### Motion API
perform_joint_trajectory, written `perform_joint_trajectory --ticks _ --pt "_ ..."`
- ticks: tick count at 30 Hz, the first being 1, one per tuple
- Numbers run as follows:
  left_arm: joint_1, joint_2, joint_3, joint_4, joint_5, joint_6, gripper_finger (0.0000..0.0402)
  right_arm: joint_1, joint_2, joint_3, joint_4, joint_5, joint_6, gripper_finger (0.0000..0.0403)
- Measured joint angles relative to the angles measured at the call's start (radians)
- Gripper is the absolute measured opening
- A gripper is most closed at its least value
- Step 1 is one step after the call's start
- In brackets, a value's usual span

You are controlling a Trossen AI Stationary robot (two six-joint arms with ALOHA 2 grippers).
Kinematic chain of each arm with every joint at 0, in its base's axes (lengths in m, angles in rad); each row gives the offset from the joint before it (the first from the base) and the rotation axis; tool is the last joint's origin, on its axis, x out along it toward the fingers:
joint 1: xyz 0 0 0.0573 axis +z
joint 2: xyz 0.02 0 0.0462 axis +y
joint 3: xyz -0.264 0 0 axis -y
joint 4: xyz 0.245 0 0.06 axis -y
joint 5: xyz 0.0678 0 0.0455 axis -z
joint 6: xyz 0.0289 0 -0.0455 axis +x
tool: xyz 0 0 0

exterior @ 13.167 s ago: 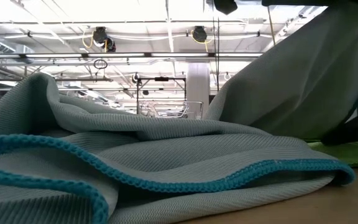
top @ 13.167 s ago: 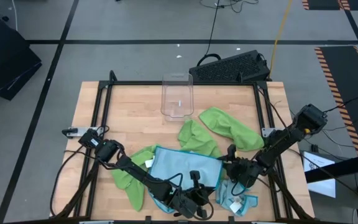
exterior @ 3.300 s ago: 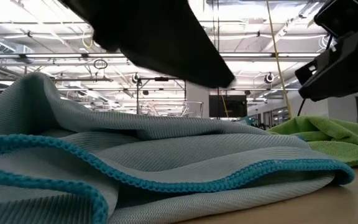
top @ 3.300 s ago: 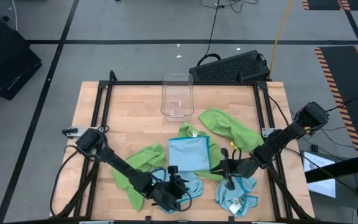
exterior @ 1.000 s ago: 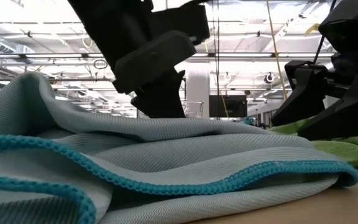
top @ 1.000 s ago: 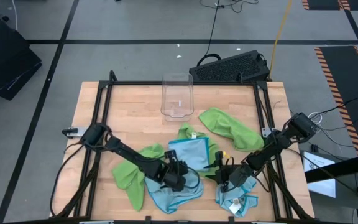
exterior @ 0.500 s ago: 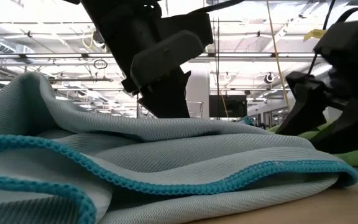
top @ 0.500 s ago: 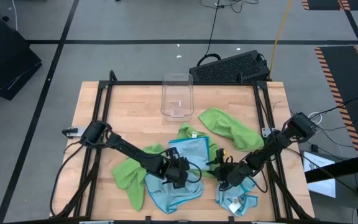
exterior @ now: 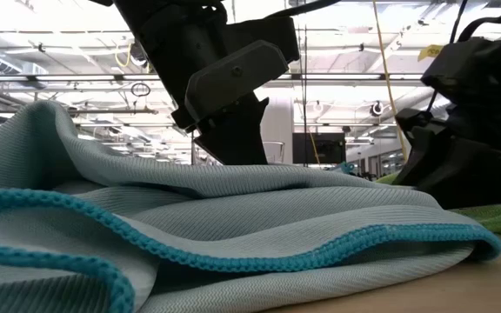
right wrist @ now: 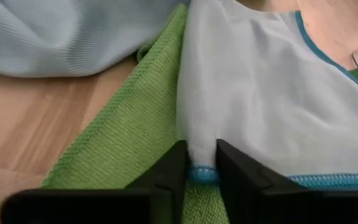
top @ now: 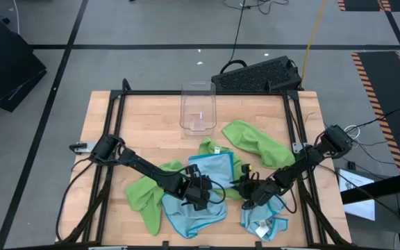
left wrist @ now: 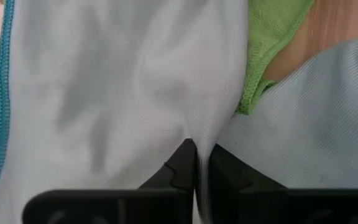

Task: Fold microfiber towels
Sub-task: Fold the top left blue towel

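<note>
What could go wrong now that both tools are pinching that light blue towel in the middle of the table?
The right tool grips the light blue towel only at its stitched edge, so it may slip out when lifted. A lime green towel lies directly beneath that grip and could get dragged along. The left tool pinches a bunched fold, so the fold may come out uneven.

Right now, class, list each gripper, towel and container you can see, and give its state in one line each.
Left gripper: shut on the folded light blue towel.
Right gripper: shut on that towel's teal-edged corner.
Lime green towels: crumpled, unfolded.
Other light blue towels: rumpled, unfolded.
Clear plastic bin: upright, apparently empty.
</note>
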Motion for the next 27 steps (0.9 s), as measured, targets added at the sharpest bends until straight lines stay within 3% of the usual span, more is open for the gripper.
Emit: perform_joint_trajectory --ticks 4,8,19,27 --pt "-0.001 0.0 0.0 -0.004 0.007 -0.001 0.0017 -0.004 0.0 0.0 0.008 -0.016 0.002 0.001" --pt "-0.017 0.0 0.0 -0.029 0.019 -0.006 0.0024 -0.007 0.0 0.0 0.037 -0.016 0.023 0.0013" --pt "-0.102 0.0 0.0 -0.239 -0.063 -0.146 0.0149 -0.046 -0.006 0.0 0.08 -0.018 0.033 0.0008" --pt "-0.173 0.0 0.0 -0.299 -0.21 -0.184 0.0174 -0.07 -0.083 0.0 0.07 -0.022 0.025 0.0008"
